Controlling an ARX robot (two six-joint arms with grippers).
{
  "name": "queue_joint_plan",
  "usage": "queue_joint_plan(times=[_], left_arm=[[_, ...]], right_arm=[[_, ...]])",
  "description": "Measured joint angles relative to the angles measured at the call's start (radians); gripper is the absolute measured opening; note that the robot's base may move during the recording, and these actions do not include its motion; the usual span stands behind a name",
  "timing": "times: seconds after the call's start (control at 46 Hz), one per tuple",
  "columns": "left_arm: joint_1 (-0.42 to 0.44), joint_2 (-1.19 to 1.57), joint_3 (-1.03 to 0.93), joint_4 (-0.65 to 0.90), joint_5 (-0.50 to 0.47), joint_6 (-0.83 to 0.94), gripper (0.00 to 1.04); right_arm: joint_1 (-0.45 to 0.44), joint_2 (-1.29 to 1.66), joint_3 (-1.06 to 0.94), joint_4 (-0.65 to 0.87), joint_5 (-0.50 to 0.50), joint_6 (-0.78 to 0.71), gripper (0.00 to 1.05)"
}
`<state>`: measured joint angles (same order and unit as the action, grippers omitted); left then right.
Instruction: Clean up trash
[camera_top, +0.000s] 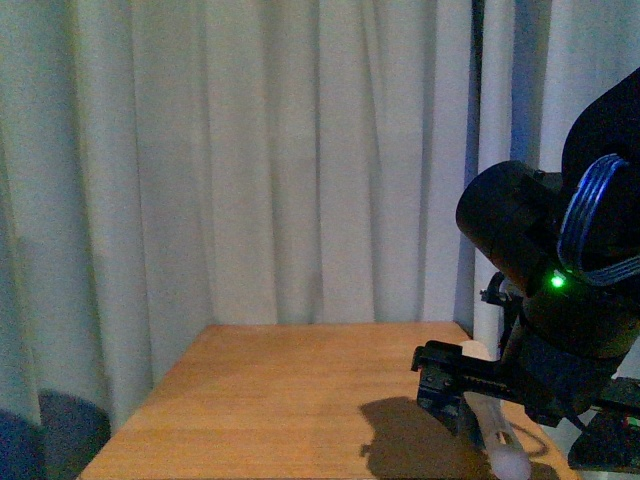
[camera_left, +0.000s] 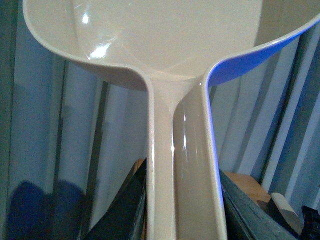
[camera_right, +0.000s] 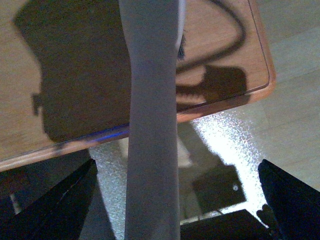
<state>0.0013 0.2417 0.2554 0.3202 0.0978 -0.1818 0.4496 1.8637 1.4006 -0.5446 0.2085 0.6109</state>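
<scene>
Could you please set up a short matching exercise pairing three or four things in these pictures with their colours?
Things:
1. dustpan
2. table
3. curtain
4. light on the right arm

Colours:
A. green
B. orange-brown wood
C. glossy beige
D. pale grey-white

Pairs: 1-C, 2-B, 3-D, 4-A

The white brush handle (camera_right: 151, 125) runs straight across the table's edge (camera_right: 210, 107). Dark shadows sit on the wood, pale floor (camera_right: 295, 75) beyond.
</scene>
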Motion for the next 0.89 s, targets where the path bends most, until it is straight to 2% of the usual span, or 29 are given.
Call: queue_joint_plan(times=[0.217,0.521,0.651,0.89], left_arm=[[0.000,0.000,0.000,0.000,0.000,0.000,0.28],[0.000,0.000,0.000,0.000,0.000,0.000,0.28],[0.000,0.000,0.000,0.000,0.000,0.000,0.28],[0.000,0.000,0.000,0.000,0.000,0.000,0.28]], right_arm=[[0.002,0.022,0.004,0.005,-0.007,0.023,0.96],[0.005,0.042,0.027,0.006,-0.010,0.026,0.40],[0.003,0.042,0.027,0.011,-0.016,0.025,0.24],[-0.008,0.042,0.014,0.035,-0.040,0.026,0.22]])
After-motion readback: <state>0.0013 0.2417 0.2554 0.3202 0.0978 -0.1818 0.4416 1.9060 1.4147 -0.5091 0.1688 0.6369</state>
